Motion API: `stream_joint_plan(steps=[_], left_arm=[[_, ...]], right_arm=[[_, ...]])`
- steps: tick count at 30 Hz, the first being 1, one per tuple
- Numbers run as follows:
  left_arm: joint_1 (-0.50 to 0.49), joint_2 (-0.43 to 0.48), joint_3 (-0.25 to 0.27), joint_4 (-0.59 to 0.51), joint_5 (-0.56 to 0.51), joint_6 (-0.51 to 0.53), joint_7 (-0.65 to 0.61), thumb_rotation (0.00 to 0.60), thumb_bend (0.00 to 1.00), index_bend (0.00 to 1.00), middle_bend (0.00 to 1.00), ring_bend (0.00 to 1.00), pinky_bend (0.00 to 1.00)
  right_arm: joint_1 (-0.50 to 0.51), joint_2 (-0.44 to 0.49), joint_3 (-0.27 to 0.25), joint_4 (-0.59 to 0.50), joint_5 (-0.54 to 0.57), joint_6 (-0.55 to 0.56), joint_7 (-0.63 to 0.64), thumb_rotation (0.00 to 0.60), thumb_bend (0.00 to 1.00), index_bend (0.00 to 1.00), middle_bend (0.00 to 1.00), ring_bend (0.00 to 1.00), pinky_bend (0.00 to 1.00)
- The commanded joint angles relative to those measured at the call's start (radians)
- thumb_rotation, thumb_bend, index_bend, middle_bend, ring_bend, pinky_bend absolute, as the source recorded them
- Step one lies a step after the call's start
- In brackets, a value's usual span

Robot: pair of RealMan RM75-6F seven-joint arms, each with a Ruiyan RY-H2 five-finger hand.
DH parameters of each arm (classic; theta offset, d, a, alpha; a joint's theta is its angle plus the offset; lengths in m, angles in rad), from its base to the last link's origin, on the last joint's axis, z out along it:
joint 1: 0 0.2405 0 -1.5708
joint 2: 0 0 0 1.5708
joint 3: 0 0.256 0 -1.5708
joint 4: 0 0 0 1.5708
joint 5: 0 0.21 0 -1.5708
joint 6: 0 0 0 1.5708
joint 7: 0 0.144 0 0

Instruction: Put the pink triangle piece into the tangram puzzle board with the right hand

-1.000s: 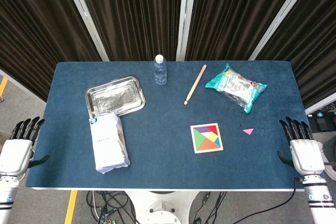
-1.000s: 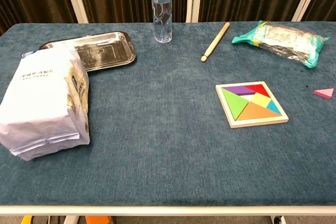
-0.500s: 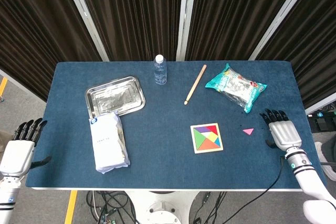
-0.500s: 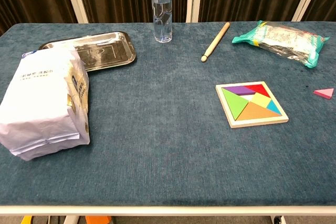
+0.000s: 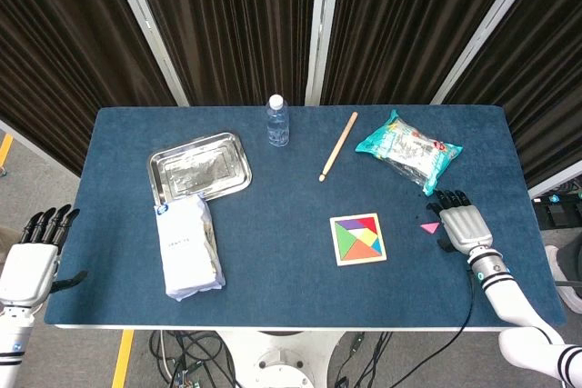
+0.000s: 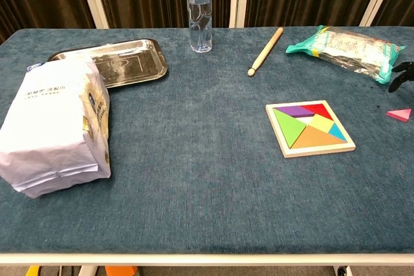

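Note:
The pink triangle piece lies flat on the blue table, right of the tangram puzzle board. The board is a wooden square holding several coloured pieces. My right hand hovers just right of the triangle with its fingers spread, holding nothing; only its dark fingertips show at the chest view's right edge. My left hand hangs off the table's front left corner, fingers apart and holding nothing.
A teal snack bag lies just behind the right hand. A wooden stick, a water bottle, a steel tray and a white paper bag lie further left.
My right hand has moved from above the table's right edge inward and leftward, ending beside the pink triangle. The left hand has stayed in place.

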Motion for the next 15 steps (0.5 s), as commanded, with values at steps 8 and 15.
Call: stream_joint_plan(steps=[8,15], left_arm=[[-0.001,-0.008,0.001,0.01,-0.006,-0.007,-0.001,0.6,0.0,0.05,0.02,0.0,0.08],[0.003,-0.005,0.003,0.007,-0.003,0.001,-0.002,0.6,0.0,0.05,0.02,0.0,0.08]], right_arm=[[-0.002,-0.041,-0.017,0.055,-0.009,0.022,0.025,0.6,0.19,0.33,0.0,0.0,0.0],[0.005,-0.056,-0.018,0.07,-0.016,0.031,0.033,0.6,0.2,0.34,0.0,0.0,0.0]])
